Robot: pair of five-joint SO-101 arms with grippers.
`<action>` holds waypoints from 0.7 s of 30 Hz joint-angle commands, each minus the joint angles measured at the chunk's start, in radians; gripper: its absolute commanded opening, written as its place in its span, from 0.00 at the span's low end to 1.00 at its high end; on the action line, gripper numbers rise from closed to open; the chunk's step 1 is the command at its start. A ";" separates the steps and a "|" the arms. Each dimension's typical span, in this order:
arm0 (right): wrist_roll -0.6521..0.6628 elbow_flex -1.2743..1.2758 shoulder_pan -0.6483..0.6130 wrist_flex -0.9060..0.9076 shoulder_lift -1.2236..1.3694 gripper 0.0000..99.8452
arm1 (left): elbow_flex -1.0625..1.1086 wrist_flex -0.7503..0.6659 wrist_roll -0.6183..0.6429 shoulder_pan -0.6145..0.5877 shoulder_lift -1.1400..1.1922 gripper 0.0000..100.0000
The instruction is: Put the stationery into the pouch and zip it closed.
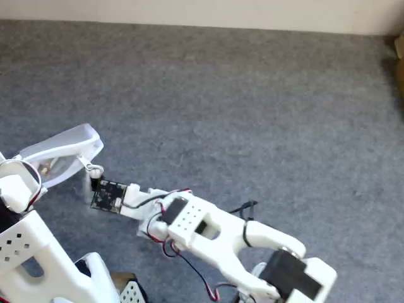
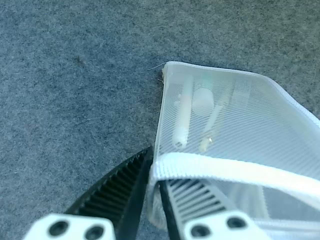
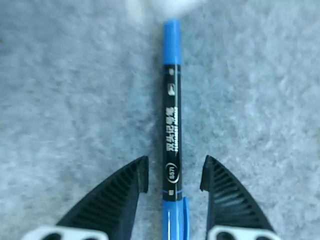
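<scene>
The left fingers (image 2: 120, 187) pinch the mesh pouch (image 2: 240, 125). The right fingers (image 3: 122, 190) are spread around the blue pen (image 3: 172, 100) on the carpet (image 3: 65, 90).

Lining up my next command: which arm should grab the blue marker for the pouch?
Right. The right gripper is open and straddles the blue marker on the grey carpet, so it likely only needs to close. The left gripper is shut on the edge of the pouch, so it seems occupied.
</scene>
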 commanded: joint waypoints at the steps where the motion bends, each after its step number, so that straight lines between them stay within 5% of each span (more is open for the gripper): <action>1: -0.006 -0.087 0.025 0.005 0.044 0.16 | -0.005 -0.025 0.012 -0.018 -0.007 0.01; 7: 0.078 -0.091 0.035 0.005 0.097 0.00 | -0.005 -0.025 0.012 -0.018 -0.007 0.01; 11: 0.239 -0.081 0.058 0.012 0.097 0.01 | -0.005 -0.025 0.012 -0.018 -0.007 0.01; 21: 0.255 -0.081 0.104 0.392 0.061 0.00 | -0.007 -0.028 0.012 -0.012 -0.007 0.01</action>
